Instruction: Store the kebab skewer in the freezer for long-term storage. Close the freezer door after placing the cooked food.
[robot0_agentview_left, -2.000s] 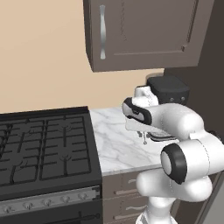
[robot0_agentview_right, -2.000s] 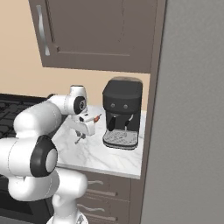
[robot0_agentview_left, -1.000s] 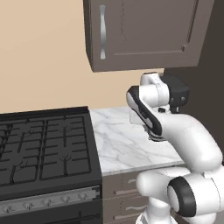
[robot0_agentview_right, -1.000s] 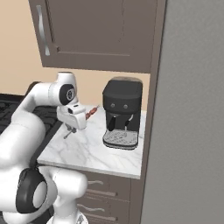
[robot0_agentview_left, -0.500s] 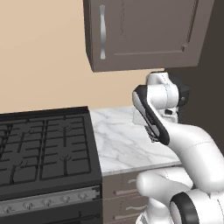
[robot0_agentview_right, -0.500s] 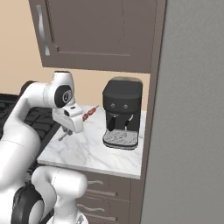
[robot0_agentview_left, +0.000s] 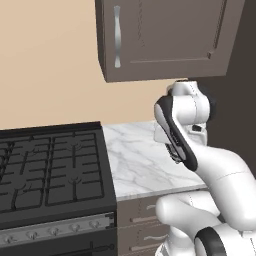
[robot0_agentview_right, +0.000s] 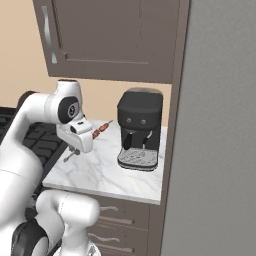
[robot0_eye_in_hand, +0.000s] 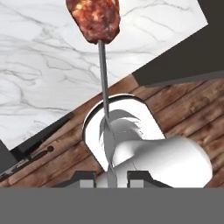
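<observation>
My gripper (robot0_agentview_right: 74, 150) hangs over the left part of the marble counter (robot0_agentview_right: 107, 172), shut on the kebab skewer (robot0_agentview_right: 102, 128). The thin stick slants up and to the right from my hand, its reddish-brown meat chunks pointing toward the coffee machine. In the hand view the stick (robot0_eye_in_hand: 103, 65) runs up from between my gripper (robot0_eye_in_hand: 111, 177) fingertips to a meat chunk (robot0_eye_in_hand: 94, 17) at the top. The freezer (robot0_agentview_right: 217, 130) shows as a tall flat grey panel at the right edge of the counter. I cannot make out its handle or whether the freezer door stands open.
A black coffee machine (robot0_agentview_right: 139, 129) stands at the back right of the counter. A dark stove (robot0_agentview_left: 50, 170) adjoins the counter (robot0_agentview_left: 135, 160) on the left. Brown wall cabinets (robot0_agentview_left: 160, 35) hang above. Drawers (robot0_agentview_right: 120, 215) sit below the counter, over a wood floor (robot0_eye_in_hand: 183, 105).
The arm has folded further back toward the base, and the hand with the skewer has drifted slightly left. The grip on the skewer is unchanged.
</observation>
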